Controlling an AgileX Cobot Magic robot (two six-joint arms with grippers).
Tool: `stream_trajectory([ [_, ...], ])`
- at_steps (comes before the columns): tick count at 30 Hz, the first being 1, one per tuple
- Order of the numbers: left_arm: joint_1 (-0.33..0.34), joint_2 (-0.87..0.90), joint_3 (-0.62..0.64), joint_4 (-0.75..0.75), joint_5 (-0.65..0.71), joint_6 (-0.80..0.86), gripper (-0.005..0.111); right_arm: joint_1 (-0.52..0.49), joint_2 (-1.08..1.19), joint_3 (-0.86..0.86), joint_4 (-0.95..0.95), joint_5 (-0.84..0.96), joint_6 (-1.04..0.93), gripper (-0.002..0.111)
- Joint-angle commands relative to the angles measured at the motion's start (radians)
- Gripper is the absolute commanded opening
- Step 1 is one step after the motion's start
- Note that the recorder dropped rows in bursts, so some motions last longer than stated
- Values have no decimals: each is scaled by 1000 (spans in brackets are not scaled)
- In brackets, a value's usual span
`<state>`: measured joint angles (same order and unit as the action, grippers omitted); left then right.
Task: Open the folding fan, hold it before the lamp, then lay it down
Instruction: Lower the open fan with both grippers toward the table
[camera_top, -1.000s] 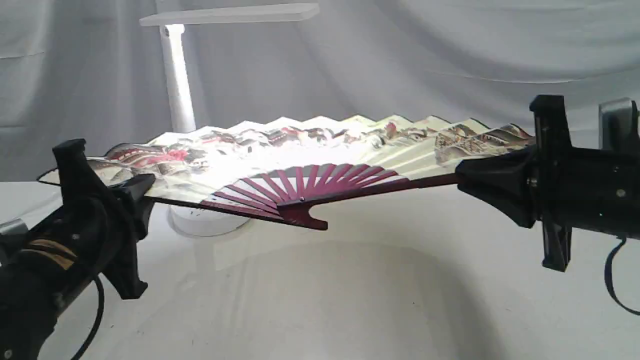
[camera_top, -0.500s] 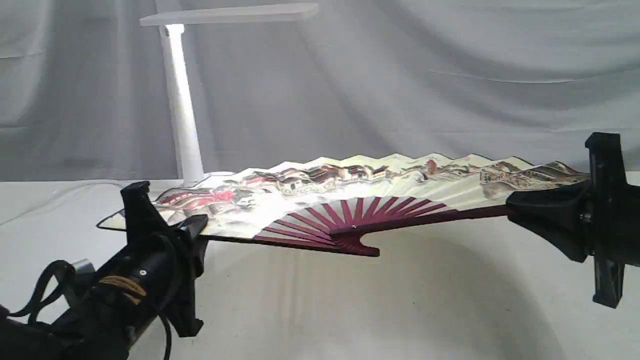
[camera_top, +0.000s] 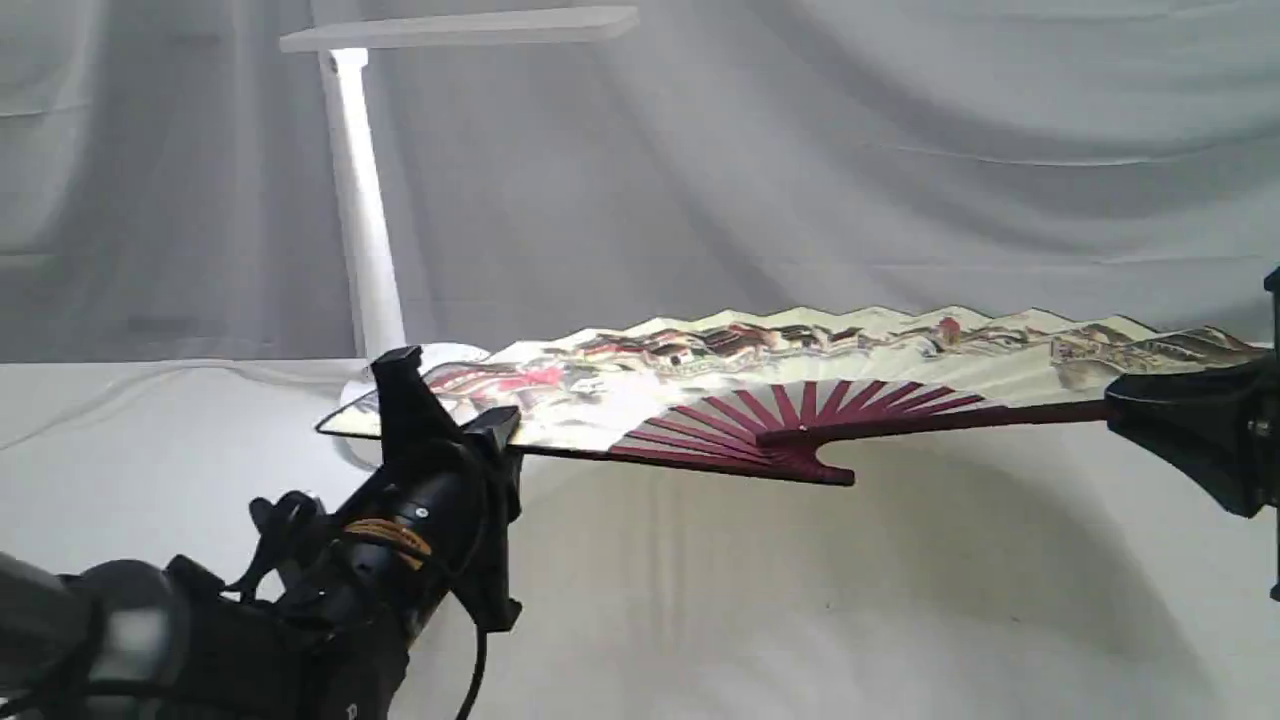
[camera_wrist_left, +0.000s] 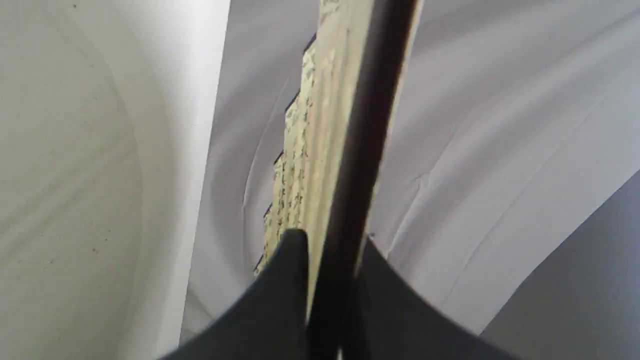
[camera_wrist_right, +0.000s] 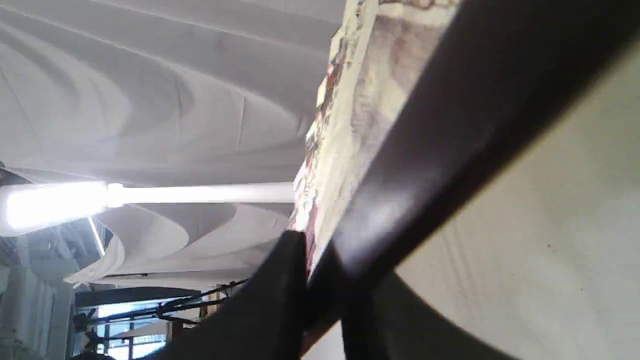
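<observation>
1. Gripping the left end rib of the folding fan (camera_top: 800, 365), your left gripper (camera_top: 497, 432) has its jaws pinched onto the dark wood. The left wrist view shows you its two black fingers (camera_wrist_left: 285, 280) pressed on either side of that rib, which the exterior view only hints at
2. Your right gripper (camera_top: 1118, 408) is clamped the same way on the opposite end rib. The right wrist view shows the maroon stick running between its fingers (camera_wrist_right: 280, 300), while the exterior view cuts most of that arm off at the picture's edge
3. You have the fan spread wide and held nearly flat in the air, off the white table cloth (camera_top: 700, 620), painted side up. Only the exterior view gives you the whole leaf and the fanned maroon ribs
4. The lamp (camera_top: 362, 220) stands behind the fan's left end, its base partly hidden by the leaf in the exterior view. The right wrist view adds that its head (camera_wrist_right: 50, 205) glows bright
5. Grey draped cloth (camera_top: 900, 150) hangs behind it all
</observation>
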<state>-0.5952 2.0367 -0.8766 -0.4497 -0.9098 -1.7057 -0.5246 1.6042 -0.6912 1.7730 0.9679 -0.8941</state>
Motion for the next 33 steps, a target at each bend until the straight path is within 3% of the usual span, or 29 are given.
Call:
stream_trajectory([
  [1, -3, 12, -56, -63, -53, -47, 0, -13, 66, 7, -29, -85, -63, 0],
  [8, -3, 46, -120, -60, 75, -11, 0, -13, 159, 2, -29, -137, -124, 0],
  [21, -3, 138, -177, -39, 76, -9, 0, -13, 290, -135, -29, -122, -130, 0],
  [33, -3, 173, -239, 11, 107, -9, 0, -13, 299, -137, -29, -173, -132, 0],
])
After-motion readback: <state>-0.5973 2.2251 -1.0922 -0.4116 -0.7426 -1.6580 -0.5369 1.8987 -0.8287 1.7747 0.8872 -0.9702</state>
